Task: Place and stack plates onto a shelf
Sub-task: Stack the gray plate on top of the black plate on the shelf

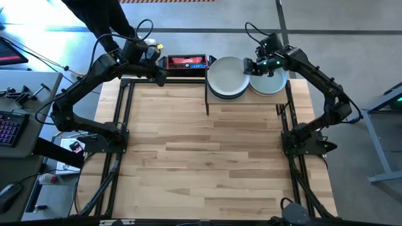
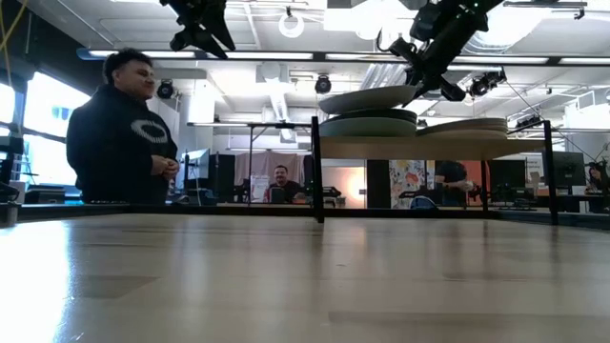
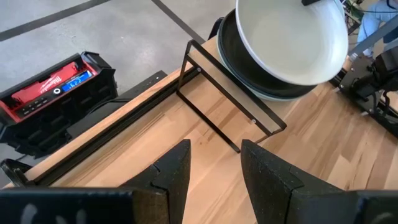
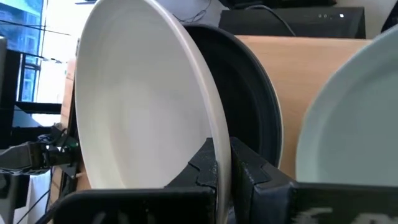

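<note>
The right end effector (image 2: 412,88) holds a pale plate (image 2: 372,98) tilted above the stack (image 2: 368,125) on the shelf (image 2: 429,142); a person (image 2: 119,133) stands behind the worktop (image 2: 286,276).

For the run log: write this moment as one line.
right gripper: shut on pale plate, tilted over left stack | left gripper: open, empty, table's far left | shelf: two stacks

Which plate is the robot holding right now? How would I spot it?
Find the shelf at the table's far edge, with two piles of plates. On the left pile, the right tool pinches the pale plate. It alone is tilted, one edge lifted.
</note>
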### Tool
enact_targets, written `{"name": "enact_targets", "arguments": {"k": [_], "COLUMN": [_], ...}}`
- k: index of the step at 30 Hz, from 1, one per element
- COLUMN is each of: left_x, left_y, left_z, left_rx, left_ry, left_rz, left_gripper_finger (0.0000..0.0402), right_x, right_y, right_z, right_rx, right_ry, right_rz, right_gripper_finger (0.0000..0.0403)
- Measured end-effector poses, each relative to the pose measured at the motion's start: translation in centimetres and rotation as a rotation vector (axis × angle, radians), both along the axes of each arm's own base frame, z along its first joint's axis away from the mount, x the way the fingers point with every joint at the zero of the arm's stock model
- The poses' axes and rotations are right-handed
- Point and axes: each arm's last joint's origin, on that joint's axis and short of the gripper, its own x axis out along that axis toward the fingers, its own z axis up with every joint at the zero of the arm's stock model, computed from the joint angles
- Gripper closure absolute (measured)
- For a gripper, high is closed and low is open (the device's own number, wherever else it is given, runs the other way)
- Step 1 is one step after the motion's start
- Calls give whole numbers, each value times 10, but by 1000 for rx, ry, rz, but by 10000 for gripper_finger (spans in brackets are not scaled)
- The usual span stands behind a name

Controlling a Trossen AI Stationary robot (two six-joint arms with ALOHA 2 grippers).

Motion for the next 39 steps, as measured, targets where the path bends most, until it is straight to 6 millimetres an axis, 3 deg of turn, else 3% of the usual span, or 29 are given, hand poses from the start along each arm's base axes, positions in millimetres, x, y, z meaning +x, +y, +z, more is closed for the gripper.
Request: {"name": "enact_targets", "arguments": {"k": [15,39], "left_x": [0,0], "left_y": [0,0], "left_z": [0,0], "left_rx": [12,13], "left_ry": [8,9], "left_rz": [-11,-12], "left_gripper_finger": [271,271], "right_x": [4,20], "right_y": [8,21], "right_z": [-4,-4], "right_rx": [79,38], "right_ry": [48,118], "right_rz": [-90,-228], "right_gripper_finger": [403,388]}}
